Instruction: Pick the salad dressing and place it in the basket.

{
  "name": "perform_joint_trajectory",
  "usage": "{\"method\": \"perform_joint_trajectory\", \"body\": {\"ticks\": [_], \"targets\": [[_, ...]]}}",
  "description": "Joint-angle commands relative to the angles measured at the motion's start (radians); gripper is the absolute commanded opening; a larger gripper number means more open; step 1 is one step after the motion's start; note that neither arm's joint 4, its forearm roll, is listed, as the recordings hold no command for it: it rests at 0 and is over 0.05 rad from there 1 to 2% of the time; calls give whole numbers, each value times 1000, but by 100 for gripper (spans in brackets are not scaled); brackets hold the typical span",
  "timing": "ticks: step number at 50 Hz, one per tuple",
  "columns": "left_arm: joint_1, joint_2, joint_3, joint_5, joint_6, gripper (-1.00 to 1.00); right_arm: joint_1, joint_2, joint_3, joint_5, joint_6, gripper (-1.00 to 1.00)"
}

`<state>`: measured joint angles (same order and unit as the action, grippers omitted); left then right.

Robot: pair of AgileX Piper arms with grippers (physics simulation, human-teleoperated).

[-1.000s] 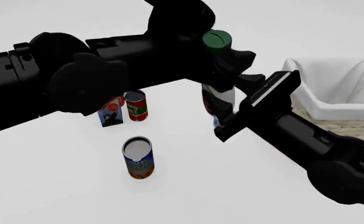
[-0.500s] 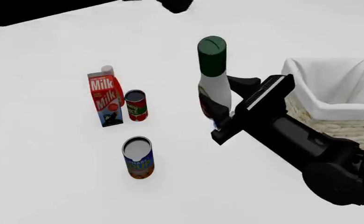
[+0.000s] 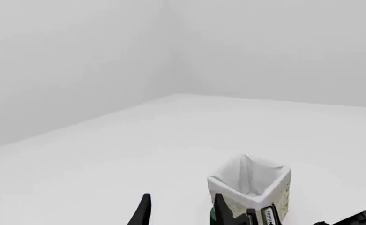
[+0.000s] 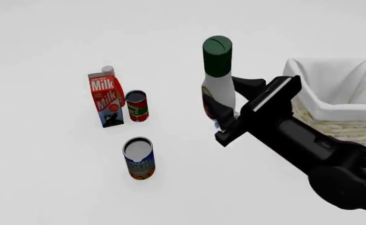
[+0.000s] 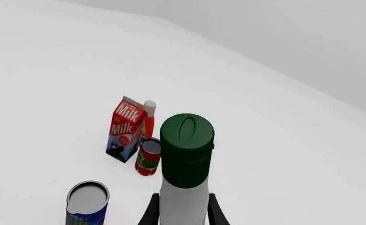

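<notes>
Our left arm has gone from the front view; its gripper (image 3: 179, 213) looks open. Our right gripper (image 4: 225, 112) grips the upright salad dressing (image 4: 218, 79) beside the basket (image 4: 332, 110), right of the milk carton (image 4: 105, 99).

Front camera looks down over the worktop (image 4: 57, 187); both wrist cameras also catch the salad dressing (image 4: 218, 84), the left one from far off.

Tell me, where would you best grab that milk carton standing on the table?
Probably the milk carton's flat side walls, fingers closing across its narrow body from above: it stands upright. A small red can sits close on one side and a white-capped container behind, so a sideways approach looks crowded.
</notes>
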<state>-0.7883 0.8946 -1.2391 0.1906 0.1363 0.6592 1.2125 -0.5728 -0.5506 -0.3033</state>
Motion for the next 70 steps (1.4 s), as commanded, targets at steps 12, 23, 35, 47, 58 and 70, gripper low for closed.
{"method": "perform_joint_trajectory", "body": {"ticks": [12, 23, 35, 47, 58, 70], "targets": [[282, -184, 449, -232, -56, 100, -30, -119, -7, 50, 15, -100], [357, -235, 628, -324, -77, 100, -59, -203, -20, 100, 13, -100], [462, -296, 802, -414, -94, 100, -135, -302, -76, 194, 9, -100], [562, -373, 990, -552, -109, 100, -216, -340, -104, 227, 12, -100], [637, -404, 1137, -679, -104, 100, -290, -367, -129, 233, 23, -100], [687, -388, 1239, -789, -123, 100, -376, -361, -141, 225, 37, -100]]}}
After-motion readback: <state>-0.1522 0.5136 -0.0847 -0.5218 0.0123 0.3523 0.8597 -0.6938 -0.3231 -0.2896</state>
